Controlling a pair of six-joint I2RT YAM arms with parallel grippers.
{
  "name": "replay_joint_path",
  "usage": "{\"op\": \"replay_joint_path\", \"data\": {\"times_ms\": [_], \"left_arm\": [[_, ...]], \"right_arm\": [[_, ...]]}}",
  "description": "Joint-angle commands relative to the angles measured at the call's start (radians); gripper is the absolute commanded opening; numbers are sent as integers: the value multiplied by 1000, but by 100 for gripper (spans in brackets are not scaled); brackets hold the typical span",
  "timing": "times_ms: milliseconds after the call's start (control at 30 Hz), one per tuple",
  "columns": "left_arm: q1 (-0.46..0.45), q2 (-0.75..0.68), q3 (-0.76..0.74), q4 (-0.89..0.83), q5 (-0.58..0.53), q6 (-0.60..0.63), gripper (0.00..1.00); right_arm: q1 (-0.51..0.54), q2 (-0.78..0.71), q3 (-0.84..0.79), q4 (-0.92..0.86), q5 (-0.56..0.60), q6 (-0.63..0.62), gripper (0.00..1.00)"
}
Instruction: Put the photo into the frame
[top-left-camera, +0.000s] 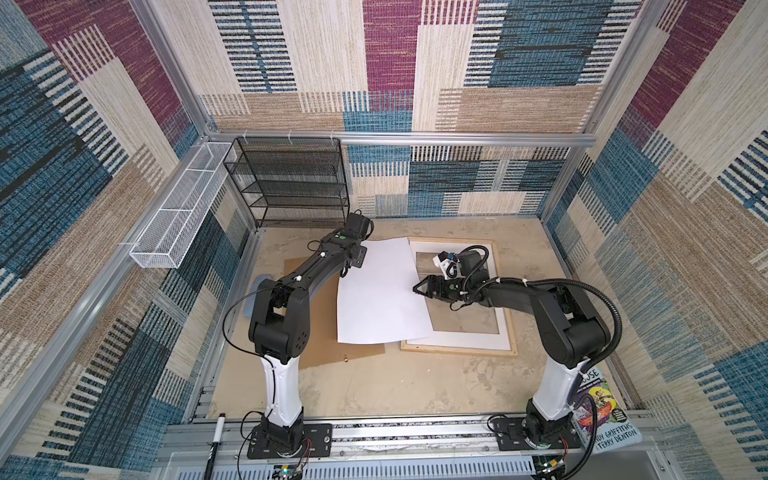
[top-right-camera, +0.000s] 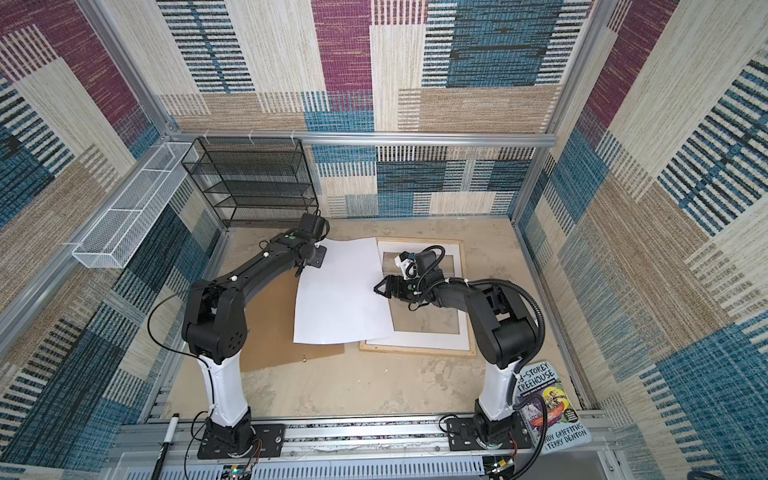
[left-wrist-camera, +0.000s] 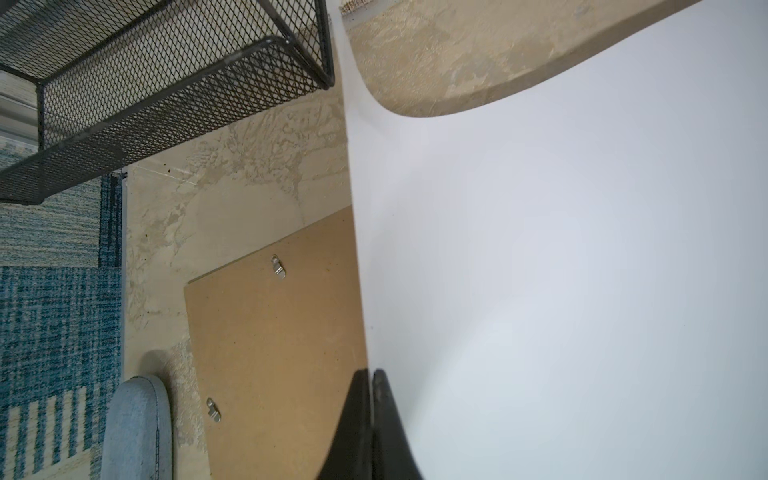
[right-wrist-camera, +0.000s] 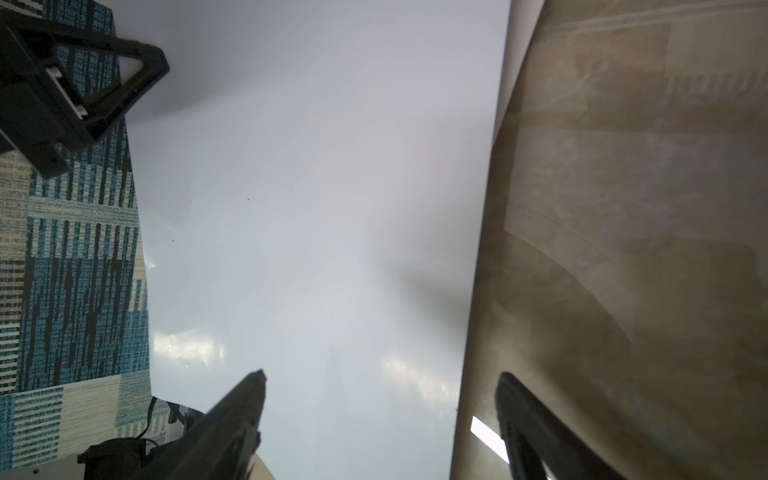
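Observation:
The photo (top-left-camera: 380, 291) (top-right-camera: 340, 291) shows only its plain white side and hangs bowed above the table, its right part over the frame. The frame (top-left-camera: 457, 348) (top-right-camera: 415, 349) of pale wood lies flat at centre right, with a white mat board (top-left-camera: 465, 338) inside it. My left gripper (left-wrist-camera: 370, 372) (top-left-camera: 345, 271) is shut on the photo's left edge. My right gripper (right-wrist-camera: 382, 376) (top-left-camera: 417, 288) stands open at the photo's right edge. In the right wrist view that edge of the photo (right-wrist-camera: 311, 208) runs between the two fingers.
A brown backing board (top-left-camera: 320, 353) (left-wrist-camera: 270, 353) with metal clips lies under the photo's left part. A black mesh shelf (top-left-camera: 291, 183) and a white wire basket (top-left-camera: 174, 212) stand at back left. A book (top-left-camera: 602, 411) lies front right, a marker (top-left-camera: 216, 436) front left.

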Motion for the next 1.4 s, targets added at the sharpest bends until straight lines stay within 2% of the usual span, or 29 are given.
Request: {"op": "replay_joint_path", "data": {"times_ms": [0, 200, 667, 733, 867, 967, 1267, 1367], "left_arm": [[4, -11, -3, 26, 26, 9, 0], [4, -28, -10, 31, 56, -5, 0], [4, -35, -13, 28, 76, -16, 0], [4, -38, -13, 28, 76, -16, 0], [4, -41, -13, 29, 76, -20, 0], [4, -46, -15, 28, 91, -28, 0], [4, -77, -25, 27, 116, -44, 0], [4, -88, -29, 27, 138, -61, 0]], "right_arm": [[4, 12, 10, 28, -4, 13, 87], [18, 37, 26, 42, -27, 21, 85], [27, 25, 39, 40, -49, 23, 67], [26, 23, 42, 29, -40, 18, 58], [27, 28, 46, 13, -26, 14, 32], [27, 33, 45, 3, -17, 10, 21], [26, 14, 51, -28, -3, -15, 0], [27, -1, 53, -49, 8, -29, 0]]}}
